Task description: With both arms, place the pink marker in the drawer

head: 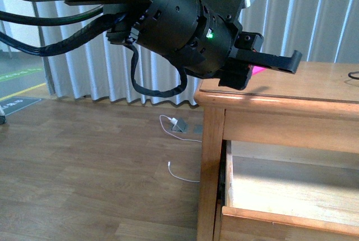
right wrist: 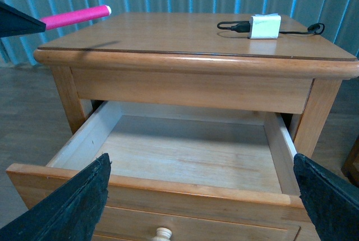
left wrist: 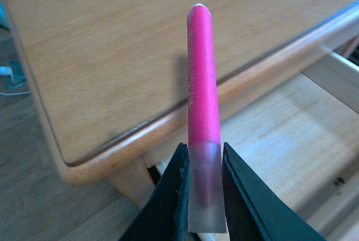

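My left gripper (left wrist: 203,196) is shut on the pale cap end of the pink marker (left wrist: 202,78), which sticks out over the corner of the dresser top. In the front view the left gripper (head: 280,61) hangs above the dresser's near corner with a sliver of the pink marker (head: 258,70) showing under it. From the right wrist the pink marker (right wrist: 76,17) pokes in above the dresser's far corner. The drawer (right wrist: 185,188) stands pulled out, its pale inside bare, its knob (right wrist: 162,233) low on the front. My right gripper (right wrist: 202,196) is wide open in front of the drawer.
A white charger block (right wrist: 264,26) with a black cable (right wrist: 233,26) lies on the dresser top (right wrist: 185,36). A white cable and adapter (head: 178,126) lie on the wood floor to the left of the dresser. Pale curtains hang behind.
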Action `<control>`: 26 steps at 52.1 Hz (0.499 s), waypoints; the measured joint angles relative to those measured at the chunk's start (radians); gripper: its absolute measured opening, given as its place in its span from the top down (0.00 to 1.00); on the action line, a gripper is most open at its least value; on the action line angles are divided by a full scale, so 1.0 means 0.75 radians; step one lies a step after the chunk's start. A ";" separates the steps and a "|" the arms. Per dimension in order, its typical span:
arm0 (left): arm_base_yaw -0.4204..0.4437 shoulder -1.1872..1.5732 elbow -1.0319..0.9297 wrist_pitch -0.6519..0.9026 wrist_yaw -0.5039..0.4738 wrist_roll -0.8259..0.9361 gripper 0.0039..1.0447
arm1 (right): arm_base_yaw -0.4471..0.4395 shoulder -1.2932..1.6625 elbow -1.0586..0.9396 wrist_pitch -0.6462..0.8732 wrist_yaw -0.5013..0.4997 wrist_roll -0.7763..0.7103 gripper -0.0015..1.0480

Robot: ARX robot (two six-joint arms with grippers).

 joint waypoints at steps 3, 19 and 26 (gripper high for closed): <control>-0.011 -0.033 -0.048 0.007 0.024 0.013 0.87 | 0.000 0.000 0.000 0.000 0.000 0.000 0.08; -0.053 -0.050 -0.208 0.028 0.128 0.067 0.87 | 0.000 0.000 0.000 0.000 0.000 0.000 0.08; -0.067 0.004 -0.201 0.039 0.118 0.067 0.87 | 0.000 0.000 0.000 0.000 0.000 0.000 0.08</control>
